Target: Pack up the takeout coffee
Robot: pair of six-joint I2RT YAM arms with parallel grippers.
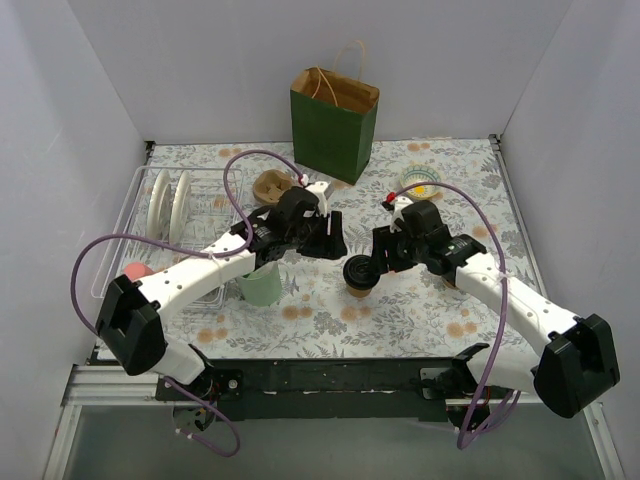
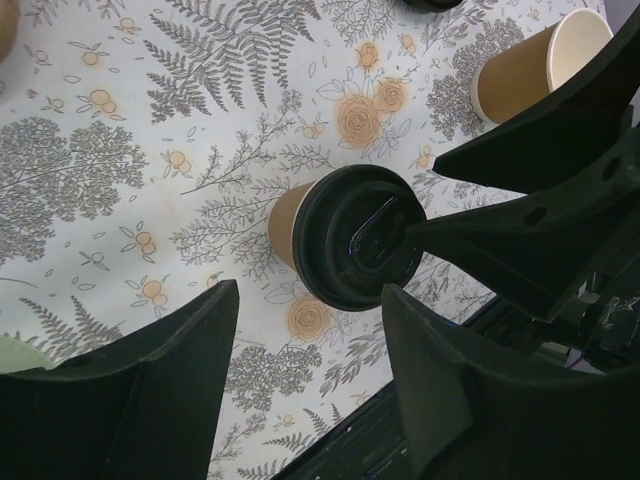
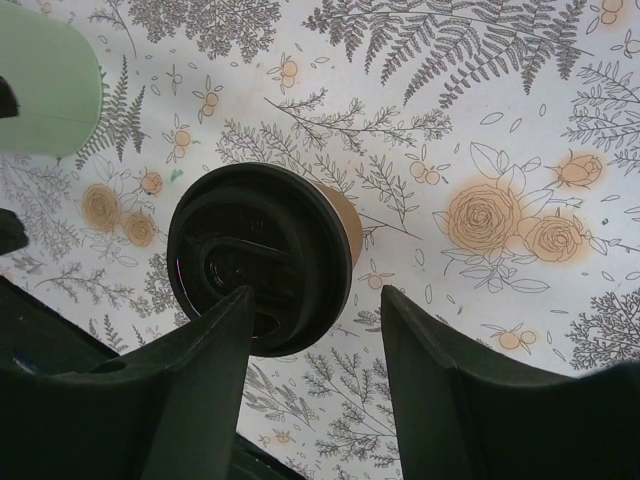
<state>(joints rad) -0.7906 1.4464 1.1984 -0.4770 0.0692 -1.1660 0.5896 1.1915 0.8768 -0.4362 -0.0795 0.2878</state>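
Top external view: patterned surface (image 1: 440, 300), with the green paper bag (image 1: 333, 125) open-mouthed at 12 o'clock. Left end effector (image 2: 308, 300) hovers with fingers apart, and right end effector (image 3: 315, 300) is spread too, with nothing clamped. Between them, near centre, the takeout coffee (image 1: 361, 288) stands upright, right fingers just at its 3 o'clock. My call: close gently on the kraft wall below the black lid (image 3: 255, 255), never the lid itself, and keep it level.

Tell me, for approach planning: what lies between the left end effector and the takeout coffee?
Left wrist view: only bare floral table cover separates left end effector from takeout coffee.
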